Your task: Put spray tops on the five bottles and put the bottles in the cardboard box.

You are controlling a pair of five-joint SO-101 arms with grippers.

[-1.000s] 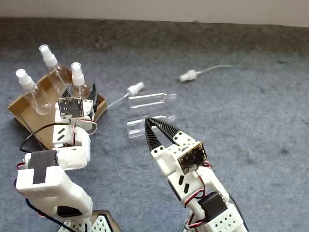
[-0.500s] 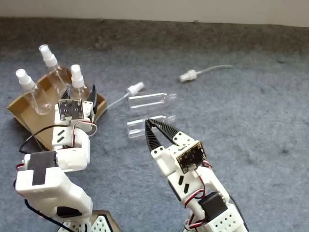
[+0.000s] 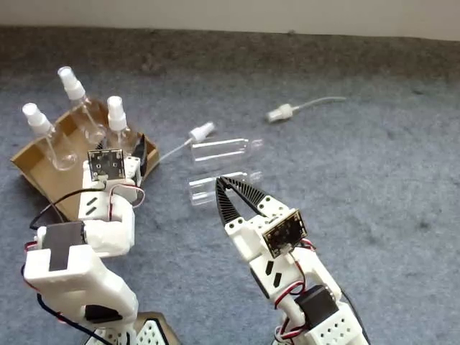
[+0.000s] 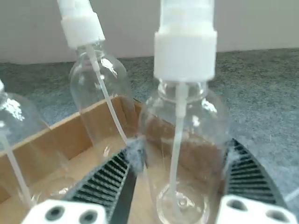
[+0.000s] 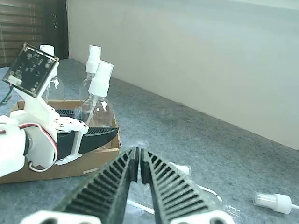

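Left tool (image 4: 180, 154) releasing 3rd capped bottle (image 4: 184, 116), now settled slightly lower in the cardboard box (image 3: 32, 169). Right tool (image 3: 220, 180) pressed together, idle. We judge 2 uncapped bottles (image 3: 219, 150) remain.

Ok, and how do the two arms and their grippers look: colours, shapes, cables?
Both arms are white plastic with black motor blocks. The left gripper and right gripper have black ribbed fingers tapering to points, and a bare circuit-board camera on each wrist. Red, black and white wires loop between joints.
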